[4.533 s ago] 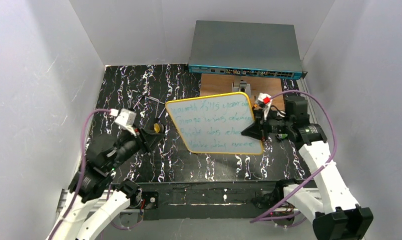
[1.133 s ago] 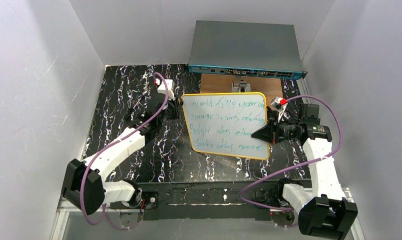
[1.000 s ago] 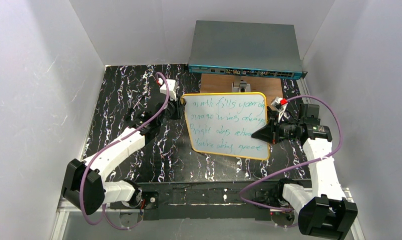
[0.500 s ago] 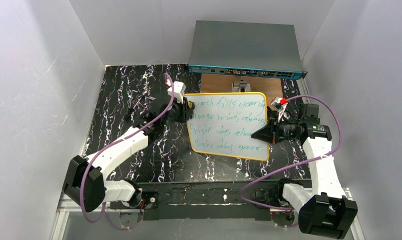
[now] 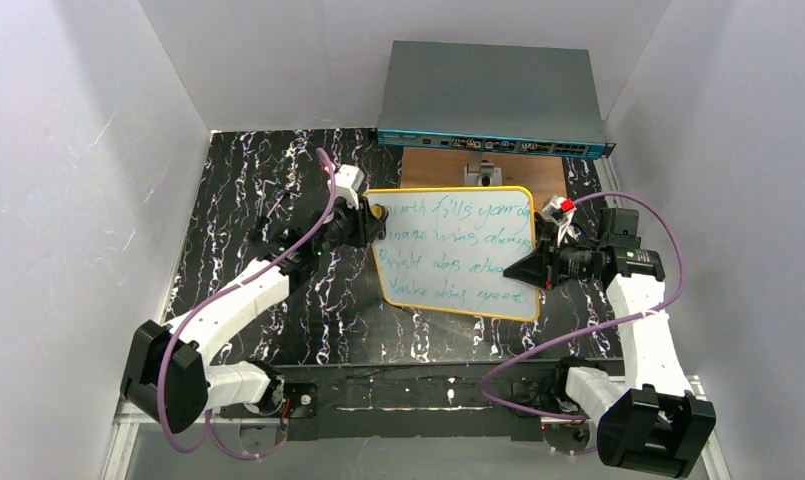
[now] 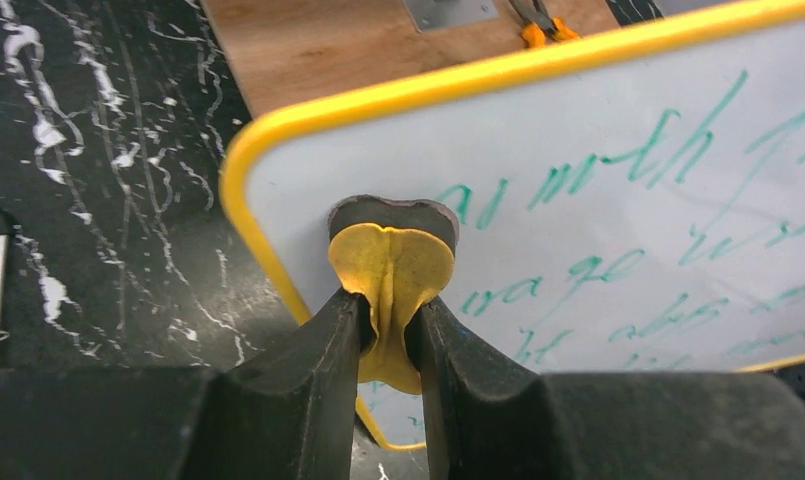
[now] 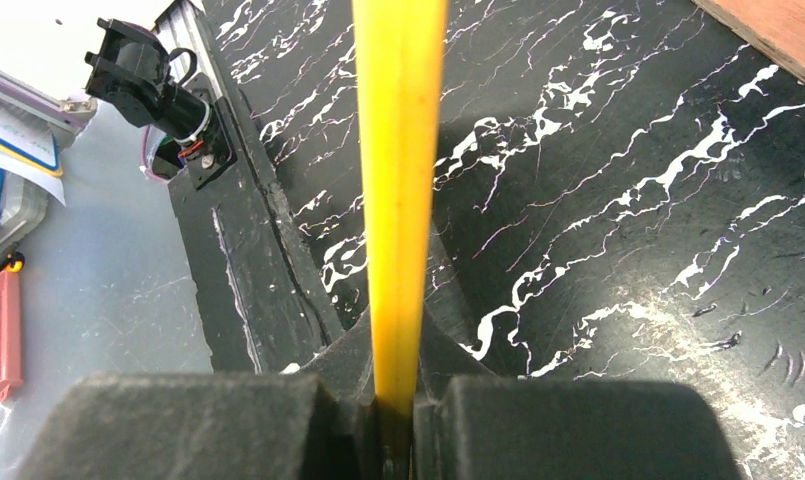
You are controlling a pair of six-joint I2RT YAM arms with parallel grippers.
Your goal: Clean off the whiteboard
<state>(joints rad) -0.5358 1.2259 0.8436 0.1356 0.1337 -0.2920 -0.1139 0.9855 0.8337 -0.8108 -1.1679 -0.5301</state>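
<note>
Whiteboard [image 5: 456,250], yellow-rimmed, full of green writing, clamped in right tool [image 5: 524,268]; left tool [image 6: 390,322] pinches yellow pad [image 6: 390,262].

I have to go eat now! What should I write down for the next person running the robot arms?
Left gripper: jaws shut on the yellow eraser, with its dark felt face at the top-left corner of the whiteboard.
Right gripper: jaws shut on the whiteboard's right rim, holding it.
Done: the board is gripped, and the eraser is gripped and placed at the board.
Left: all the wiping. Four lines of green writing are on the board and none looks rubbed out.
</note>
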